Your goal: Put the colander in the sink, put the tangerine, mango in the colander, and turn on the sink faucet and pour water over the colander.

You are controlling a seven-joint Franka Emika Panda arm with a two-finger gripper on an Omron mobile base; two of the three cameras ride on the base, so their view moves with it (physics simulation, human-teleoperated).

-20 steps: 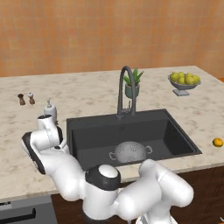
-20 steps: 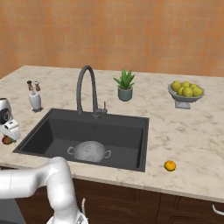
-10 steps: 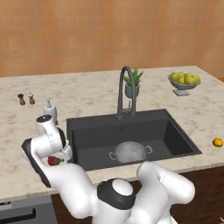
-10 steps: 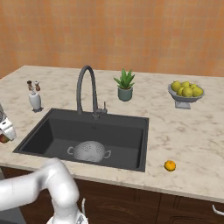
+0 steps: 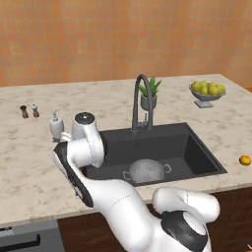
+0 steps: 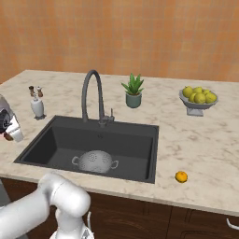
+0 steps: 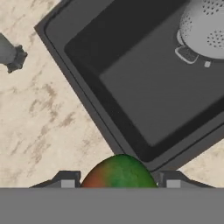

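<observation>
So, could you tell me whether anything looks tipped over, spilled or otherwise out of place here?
Nothing stands out. The round grey perforated colander sits upright in the dark rectangular sink, the small orange tangerine rests on the counter, and the gripper holds the red-green mango.

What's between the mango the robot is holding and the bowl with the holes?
Just bare dark sink floor. In the hand view, the mango sits in the gripper above the sink's edge, and nothing lies before the colander.

Both base views look forward and down from behind the arm, left and right, sharing the sink (image 5: 162, 147) and sink faucet (image 5: 140, 101). The hand view looks down from close above, apparently over the sink's corner, catching the colander (image 7: 205, 28).
</observation>
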